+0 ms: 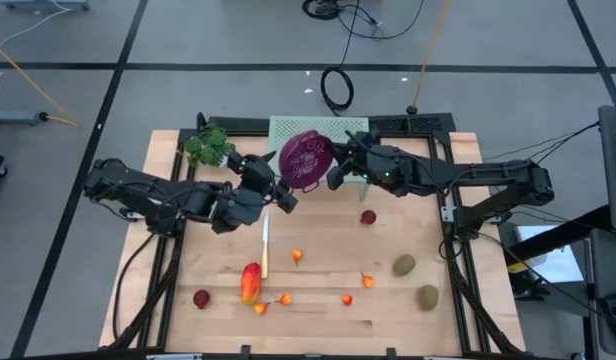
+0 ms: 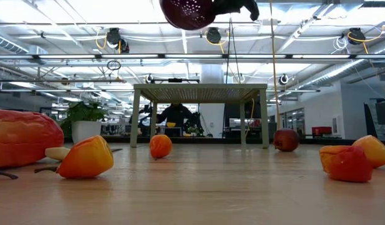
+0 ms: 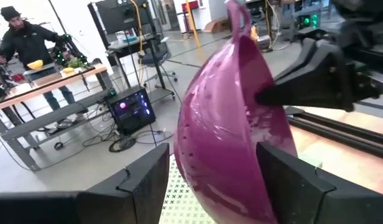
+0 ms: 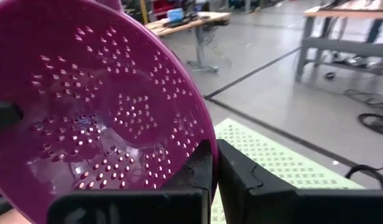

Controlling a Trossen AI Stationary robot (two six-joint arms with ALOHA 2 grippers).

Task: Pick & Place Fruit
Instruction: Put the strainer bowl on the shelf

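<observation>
A purple colander (image 1: 306,158) hangs tilted above the table's far middle, over a green perforated stand (image 1: 288,128); it also shows at the top of the low view (image 2: 192,12). My right gripper (image 1: 338,172) is shut on its rim. My left gripper (image 1: 280,192) is open, and its fingers (image 3: 142,180) stand on either side of the colander's bowl (image 3: 222,143). The fruit lies on the table nearer the front: a red-yellow mango (image 1: 250,283), two kiwis (image 1: 404,265) (image 1: 428,296), two dark red balls (image 1: 368,217) (image 1: 201,298) and several small orange pieces (image 1: 298,256). My right gripper pinches the colander's rim (image 4: 207,146), one finger inside the bowl and one outside. It comes level from the table's right side. The colander is lifted clear of the table and tilted on edge. My left gripper: I cannot tell whether its open fingers touch the bowl.
A yellow-handled knife (image 1: 265,245) lies near the table's middle, pointing away from the mango. A green leafy plant (image 1: 208,147) stands at the far left. Black frame rails (image 1: 458,260) run along the table's sides. A person stands at a bench in the room (image 3: 20,37).
</observation>
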